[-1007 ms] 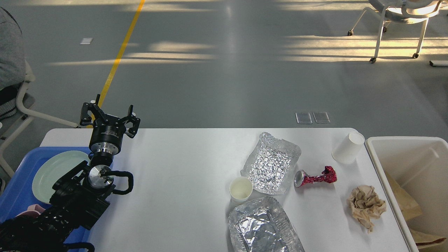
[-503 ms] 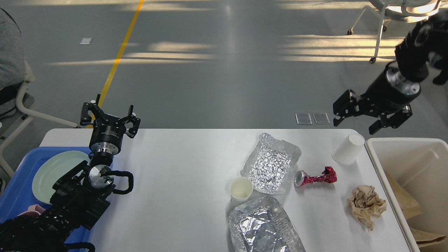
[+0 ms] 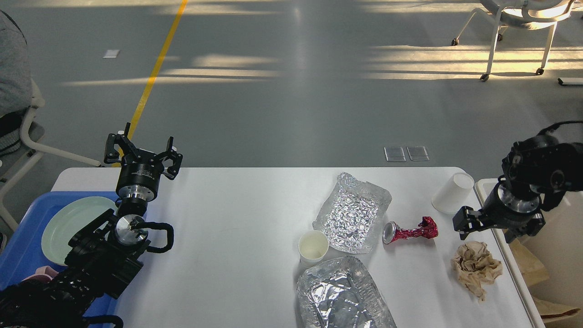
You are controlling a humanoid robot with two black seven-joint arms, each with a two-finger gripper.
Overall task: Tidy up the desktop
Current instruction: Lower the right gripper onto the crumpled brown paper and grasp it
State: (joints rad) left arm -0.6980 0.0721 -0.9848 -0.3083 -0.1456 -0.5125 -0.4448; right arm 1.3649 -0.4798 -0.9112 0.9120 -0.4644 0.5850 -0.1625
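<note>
The white desktop (image 3: 237,228) holds a crumpled foil sheet (image 3: 353,212), a foil tray (image 3: 341,296), an upright paper cup (image 3: 313,246), a tipped white cup (image 3: 453,192), a crushed red can (image 3: 410,231) and a crumpled brown paper ball (image 3: 476,269). My right gripper (image 3: 489,230) is open and empty. It hangs near the table's right edge, just above and behind the paper ball and right of the can. My left gripper (image 3: 142,152) is open and empty, raised over the table's far left corner.
An off-white bin (image 3: 558,255) with brown paper scraps stands against the table's right edge, partly hidden by my right arm. A blue tray (image 3: 23,246) at the left holds a pale green plate (image 3: 73,221). Chairs stand on the floor beyond.
My right arm came into view from the upper right and dropped down to just above the paper ball at the table's right edge. The left arm has not moved.
</note>
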